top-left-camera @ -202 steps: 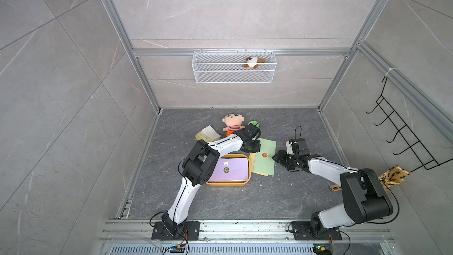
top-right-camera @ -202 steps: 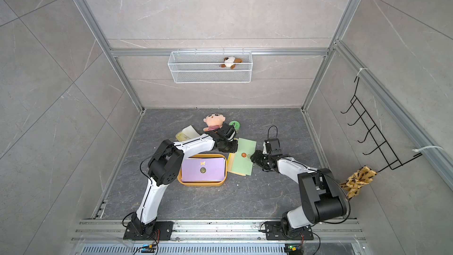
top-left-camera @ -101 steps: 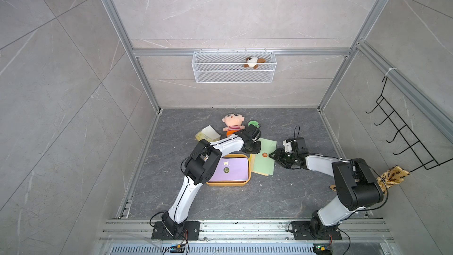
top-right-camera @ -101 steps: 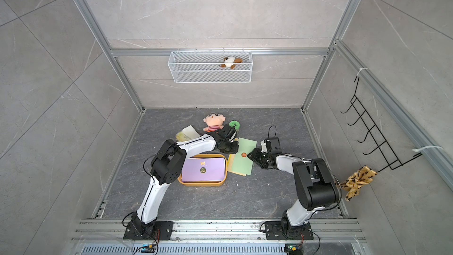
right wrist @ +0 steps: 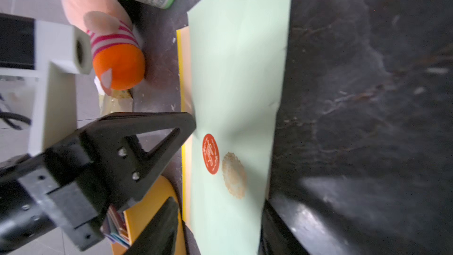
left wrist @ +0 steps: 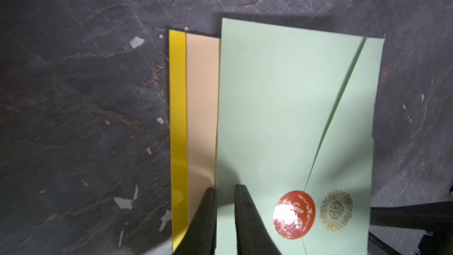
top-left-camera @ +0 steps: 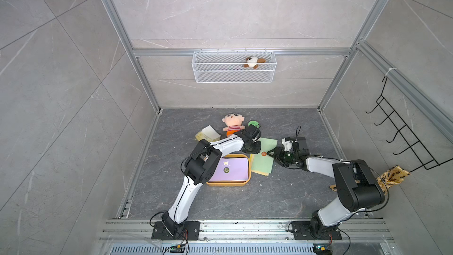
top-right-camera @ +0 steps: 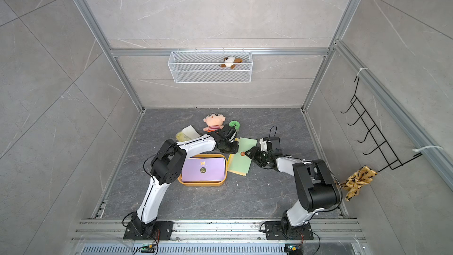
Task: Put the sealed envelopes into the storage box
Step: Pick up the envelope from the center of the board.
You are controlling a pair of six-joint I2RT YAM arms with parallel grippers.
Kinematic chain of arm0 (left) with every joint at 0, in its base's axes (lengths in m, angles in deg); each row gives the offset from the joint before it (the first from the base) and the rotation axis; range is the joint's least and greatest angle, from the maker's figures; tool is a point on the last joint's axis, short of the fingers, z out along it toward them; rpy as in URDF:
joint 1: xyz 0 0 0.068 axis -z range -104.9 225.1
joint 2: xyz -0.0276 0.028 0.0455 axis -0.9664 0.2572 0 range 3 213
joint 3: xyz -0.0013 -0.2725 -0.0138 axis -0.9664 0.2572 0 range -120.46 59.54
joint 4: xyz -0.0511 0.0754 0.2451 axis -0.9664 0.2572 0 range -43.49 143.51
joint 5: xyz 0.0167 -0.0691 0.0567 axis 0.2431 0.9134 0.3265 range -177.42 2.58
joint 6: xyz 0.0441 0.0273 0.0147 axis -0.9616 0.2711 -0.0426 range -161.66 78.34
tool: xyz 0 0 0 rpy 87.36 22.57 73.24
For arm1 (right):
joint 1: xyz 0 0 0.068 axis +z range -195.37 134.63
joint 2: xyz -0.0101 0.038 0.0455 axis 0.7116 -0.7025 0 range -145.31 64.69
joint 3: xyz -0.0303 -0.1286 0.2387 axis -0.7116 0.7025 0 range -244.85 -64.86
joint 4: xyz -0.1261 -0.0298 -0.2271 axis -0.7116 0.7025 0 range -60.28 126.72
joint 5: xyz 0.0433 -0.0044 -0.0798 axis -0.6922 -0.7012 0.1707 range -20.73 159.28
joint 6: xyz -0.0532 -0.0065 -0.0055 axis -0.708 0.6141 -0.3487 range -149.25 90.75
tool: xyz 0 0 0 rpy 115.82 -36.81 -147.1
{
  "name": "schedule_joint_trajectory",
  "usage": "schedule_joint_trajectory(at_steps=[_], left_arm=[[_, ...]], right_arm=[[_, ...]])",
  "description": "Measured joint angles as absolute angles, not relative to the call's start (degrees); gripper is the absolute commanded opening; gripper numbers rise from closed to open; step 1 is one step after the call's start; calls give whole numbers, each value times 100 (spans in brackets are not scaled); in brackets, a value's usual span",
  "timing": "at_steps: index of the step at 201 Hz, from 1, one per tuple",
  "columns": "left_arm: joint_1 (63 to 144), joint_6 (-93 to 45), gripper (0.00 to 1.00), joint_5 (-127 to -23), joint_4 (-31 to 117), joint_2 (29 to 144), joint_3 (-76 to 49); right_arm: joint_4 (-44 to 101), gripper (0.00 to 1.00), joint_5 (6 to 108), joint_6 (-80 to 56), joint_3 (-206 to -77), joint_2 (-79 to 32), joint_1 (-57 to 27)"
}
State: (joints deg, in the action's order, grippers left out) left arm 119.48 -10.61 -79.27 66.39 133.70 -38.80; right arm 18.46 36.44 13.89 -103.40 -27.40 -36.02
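Nearest runs the metal rail [top-left-camera: 245, 226] that carries both arm bases. Beyond it a broad stretch of bare dark tabletop [top-left-camera: 232, 204] leaves free room on the near side.

Next comes the storage box [top-left-camera: 228, 184], left of centre, with a lilac envelope [top-left-camera: 228, 170] on top of the stack inside (coloured edges of others show beneath it in the right wrist view). Just beside its right rim, the envelopes not yet boxed lie on the tabletop. A light green envelope [top-left-camera: 263, 160] with a red seal [left wrist: 293, 214] is uppermost, and a cream envelope [left wrist: 202, 106] and a yellow envelope [left wrist: 178, 118] peek out under its left edge.

The left tool [left wrist: 224, 190] stands over that left edge with its jaws a narrow slot apart, one finger on the green paper and one off it, not clamped. The right tool [top-left-camera: 270, 154] reaches in from the right, level with the seal, jaws apart with the green envelope's right edge between them. Right of the pile the tabletop lies mostly bare, with a tan, dark-spotted item near the right wall [top-left-camera: 355, 131].

Farther back, close behind the left tool, crowd a doll [top-left-camera: 232, 123], a green-lidded tin [top-left-camera: 253, 124] and a crinkly yellow pack [top-left-camera: 208, 133]. On the far wall [top-left-camera: 232, 94] hangs a wire basket [top-left-camera: 232, 74] holding a small plush toy [top-left-camera: 253, 62]
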Motion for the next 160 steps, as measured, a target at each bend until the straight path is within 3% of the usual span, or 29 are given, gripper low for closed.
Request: schedule_joint_trajectory(at_steps=[56, 72, 103, 131, 160], left_arm=[[11954, -1057, 23, -7888, 6427, 13365, -3808], [11954, -1050, 29, -7866, 6422, 13357, -3808], [11963, -952, 47, -7958, 6490, 13201, -3799], [11965, -753, 51, -8227, 6427, 12559, -3596], [11941, -633, 54, -8795, 6153, 11031, -2835]], right_arm=[[1671, 9, 3517, 1469, -10340, -2878, -3602], [1699, 0, 3501, 1459, -10349, -2897, -3605], [2243, 0, 3530, 1076, -10631, -2736, -3607], [3065, 0, 3635, 348, -11201, -2235, -3607], [4020, 0, 3821, -557, -12130, -1796, -3489]])
